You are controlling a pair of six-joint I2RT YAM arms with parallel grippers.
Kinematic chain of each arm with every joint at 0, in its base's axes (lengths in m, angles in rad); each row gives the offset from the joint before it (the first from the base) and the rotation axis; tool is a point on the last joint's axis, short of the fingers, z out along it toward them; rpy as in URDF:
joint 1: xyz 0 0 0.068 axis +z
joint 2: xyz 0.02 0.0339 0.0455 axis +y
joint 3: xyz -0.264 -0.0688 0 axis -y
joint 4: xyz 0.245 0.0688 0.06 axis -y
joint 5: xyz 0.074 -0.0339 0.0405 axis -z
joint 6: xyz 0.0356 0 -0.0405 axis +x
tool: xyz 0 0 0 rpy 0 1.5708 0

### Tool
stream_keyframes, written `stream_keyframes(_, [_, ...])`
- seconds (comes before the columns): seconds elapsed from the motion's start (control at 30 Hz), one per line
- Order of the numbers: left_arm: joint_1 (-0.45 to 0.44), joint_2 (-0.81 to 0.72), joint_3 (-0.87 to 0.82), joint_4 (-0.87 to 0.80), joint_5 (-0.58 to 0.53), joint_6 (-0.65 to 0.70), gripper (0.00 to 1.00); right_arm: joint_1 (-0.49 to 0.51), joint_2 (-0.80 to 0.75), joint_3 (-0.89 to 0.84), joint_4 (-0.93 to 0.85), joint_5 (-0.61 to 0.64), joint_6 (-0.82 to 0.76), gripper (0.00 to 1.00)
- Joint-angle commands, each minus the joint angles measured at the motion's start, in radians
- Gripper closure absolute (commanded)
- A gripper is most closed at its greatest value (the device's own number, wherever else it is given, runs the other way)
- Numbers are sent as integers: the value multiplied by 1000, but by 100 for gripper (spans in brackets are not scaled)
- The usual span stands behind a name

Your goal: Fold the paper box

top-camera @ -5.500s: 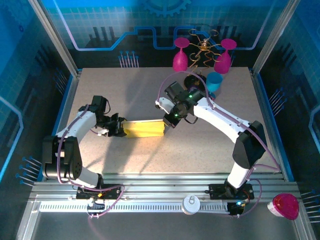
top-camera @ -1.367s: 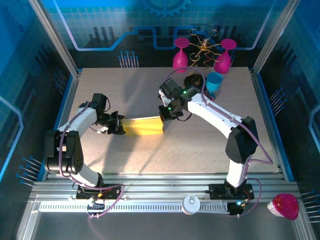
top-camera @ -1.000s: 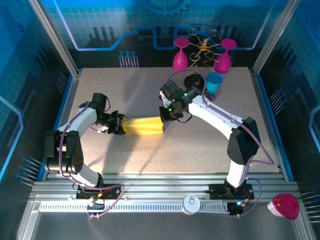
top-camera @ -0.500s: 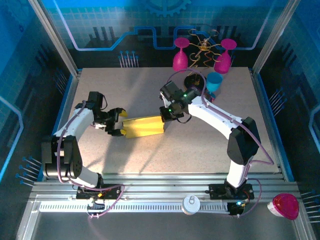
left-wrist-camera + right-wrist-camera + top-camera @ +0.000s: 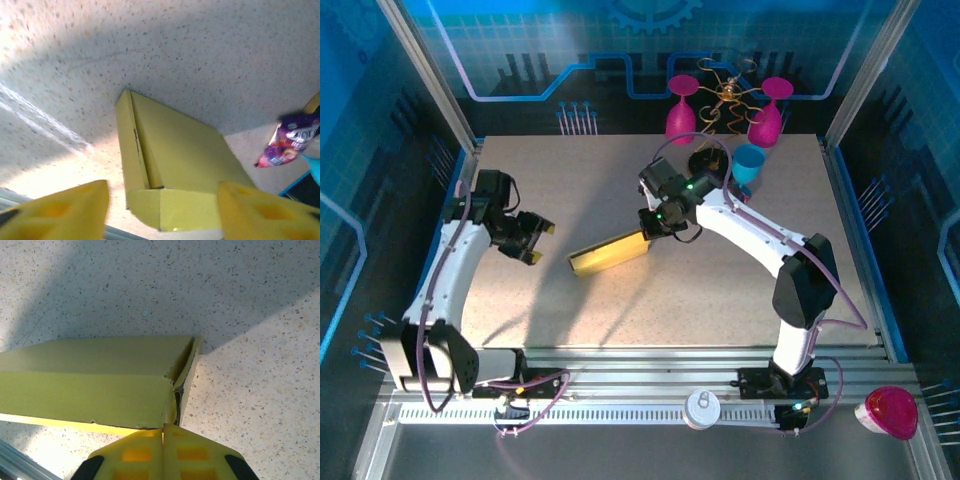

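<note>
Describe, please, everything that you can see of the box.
The box is thin yellow cardboard, partly folded into a long, shallow shape with creases and a loose end flap. It slants across the middle of the table. The right gripper pinches its far right end. The left gripper is open, apart from its other end.
</note>
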State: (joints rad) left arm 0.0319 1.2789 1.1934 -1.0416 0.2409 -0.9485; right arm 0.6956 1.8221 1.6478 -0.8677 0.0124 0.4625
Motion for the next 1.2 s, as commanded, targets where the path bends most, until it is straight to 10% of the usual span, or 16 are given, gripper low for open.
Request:
stream_keyframes(0.0, [-55,-74,15,-96,-124,302,52,8,17,29,-27,9,-13,100])
stream_keyframes(0.3, [-271,-152,-83,-34,-182,512,50,1,40,37,-21,-11,-21,100])
stream_keyframes(1.17, [-279,7,-41,69,-243,605,47,-25,87,87,-34,-33,-38,100])
